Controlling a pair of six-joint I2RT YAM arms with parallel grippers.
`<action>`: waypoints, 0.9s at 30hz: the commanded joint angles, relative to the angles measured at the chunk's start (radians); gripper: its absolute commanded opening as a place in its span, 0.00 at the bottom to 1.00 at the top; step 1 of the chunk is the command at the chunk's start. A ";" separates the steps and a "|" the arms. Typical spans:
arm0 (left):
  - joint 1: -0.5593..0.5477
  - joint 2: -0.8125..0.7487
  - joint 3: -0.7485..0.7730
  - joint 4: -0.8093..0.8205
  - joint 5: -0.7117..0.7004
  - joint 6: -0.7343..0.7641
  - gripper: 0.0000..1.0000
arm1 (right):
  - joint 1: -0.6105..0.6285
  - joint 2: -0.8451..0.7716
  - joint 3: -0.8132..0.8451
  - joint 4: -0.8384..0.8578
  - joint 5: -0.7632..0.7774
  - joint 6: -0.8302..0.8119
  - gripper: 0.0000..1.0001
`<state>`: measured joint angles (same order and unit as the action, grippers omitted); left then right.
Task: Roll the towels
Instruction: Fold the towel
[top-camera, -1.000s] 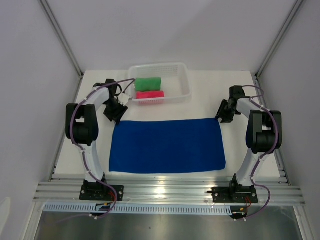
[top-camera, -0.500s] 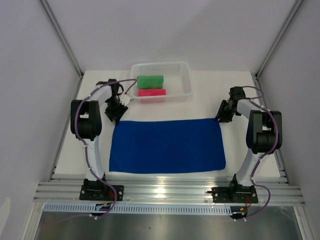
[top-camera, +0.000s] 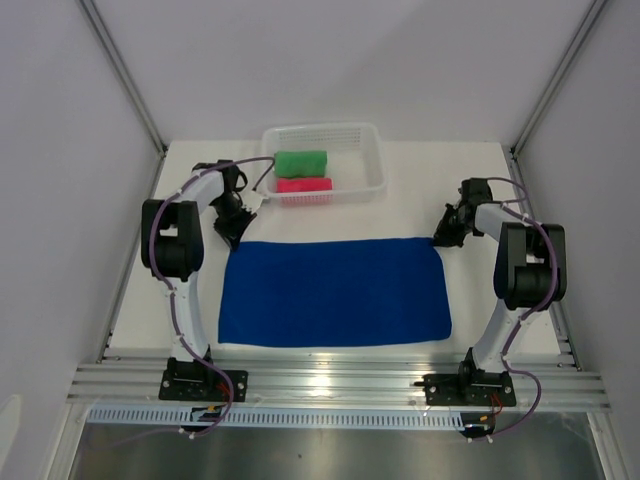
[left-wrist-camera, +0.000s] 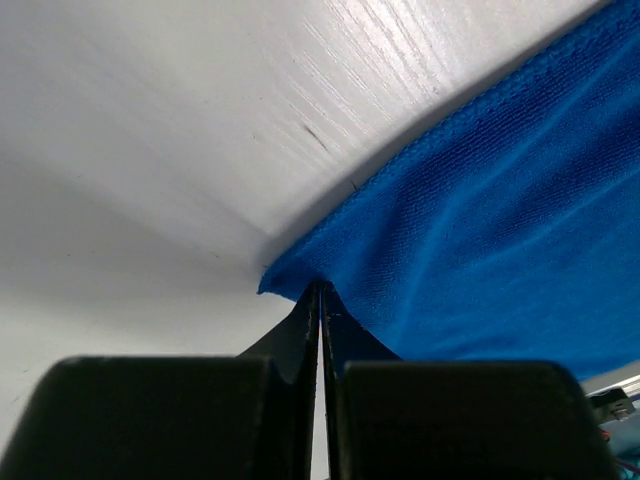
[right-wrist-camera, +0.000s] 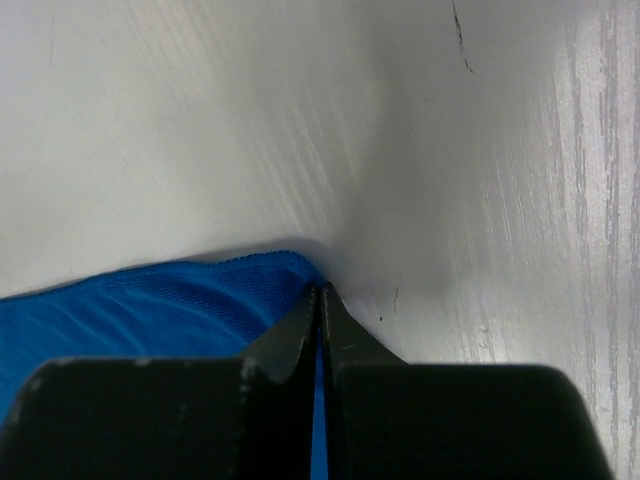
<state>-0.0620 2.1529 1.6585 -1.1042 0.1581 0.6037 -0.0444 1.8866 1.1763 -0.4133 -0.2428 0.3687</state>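
Pinching both far corners of the blue towel (top-camera: 335, 292). Left gripper (top-camera: 231, 236) has its jaws together on the far-left corner. Right gripper (top-camera: 441, 239) has its jaws together on the far-right corner. Both wrist views show cloth nipped right at the tips, so the bite is shallow on each side.

Layout: the blue towel lies flat on the table (top-camera: 470, 200), long side across, between my two arms. Green towel (top-camera: 300, 163) and pink towel (top-camera: 303, 185) sit rolled in the white basket (top-camera: 372, 150) at the far side, so I judge blue is the last one.

Handling, my read:
- light, limp cloth with no stiffness, so it sags wherever it isn't held
- the knit surface should grip the pads fine, and the stitched hem is the thickest part, so that's the place to hold
- a corner grip this thin could slip out under any drag against the table
- both corners need to move in step, or the roll comes out skewed
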 joint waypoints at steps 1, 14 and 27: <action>0.010 -0.051 -0.009 0.036 0.037 -0.025 0.01 | -0.009 -0.044 -0.020 -0.013 0.004 -0.013 0.00; 0.010 -0.051 0.015 0.118 -0.072 -0.079 0.41 | -0.012 -0.136 -0.069 0.005 -0.023 -0.011 0.00; 0.010 0.053 0.064 -0.105 0.035 -0.091 0.39 | -0.012 -0.184 -0.101 0.008 -0.001 -0.001 0.00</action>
<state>-0.0536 2.1719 1.6867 -1.1305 0.1509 0.5301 -0.0509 1.7645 1.0821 -0.4202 -0.2592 0.3656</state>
